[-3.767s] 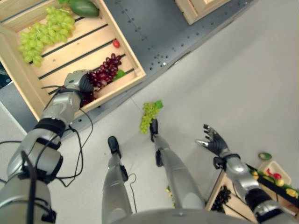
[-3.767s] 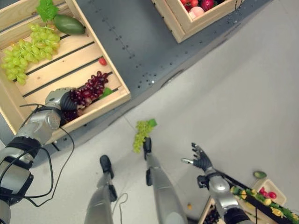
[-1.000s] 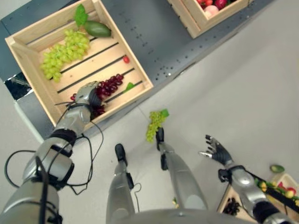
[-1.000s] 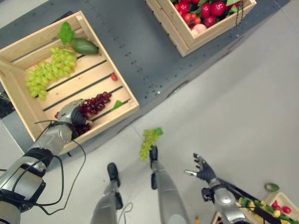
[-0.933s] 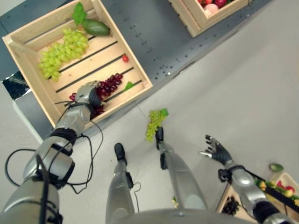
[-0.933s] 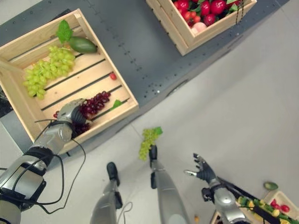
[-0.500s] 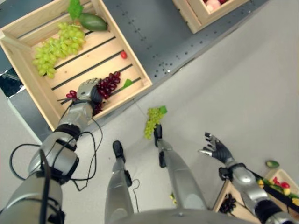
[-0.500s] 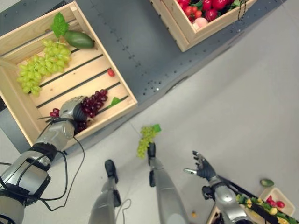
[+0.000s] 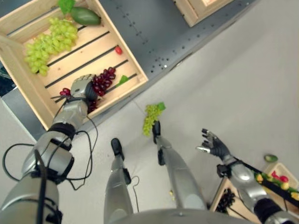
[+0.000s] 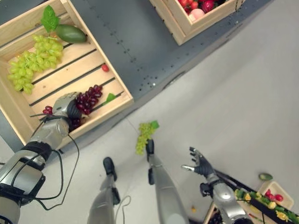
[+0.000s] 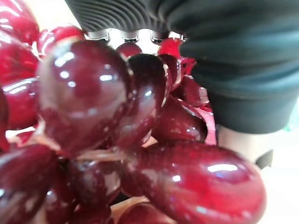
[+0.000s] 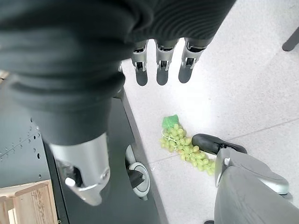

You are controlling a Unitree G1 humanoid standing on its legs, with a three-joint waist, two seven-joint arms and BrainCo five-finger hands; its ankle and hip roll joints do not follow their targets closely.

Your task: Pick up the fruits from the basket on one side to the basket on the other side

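floor (image 9: 243, 79): pale grey, smooth | platform (image 9: 154, 28): dark grey, perforated

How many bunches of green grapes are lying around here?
2. One bunch of green grapes lies in the wooden crate the left hand reaches into; another green bunch lies on the floor. More may be hidden in other crates.

Bright, even overhead light throughout; soft, faint shadows on the pale floor (image 9: 243, 70). Small white glints on the red grapes (image 11: 84, 93), pressed so close to the left wrist lens as to go soft and swollen at the edges. Blurred dark cover of the right hand (image 12: 161, 65) up close, with the green grapes (image 12: 184, 149) on the floor beyond in sharper focus. Mild wide-angle bending of the wooden crate (image 10: 117, 100) toward the frame corners.
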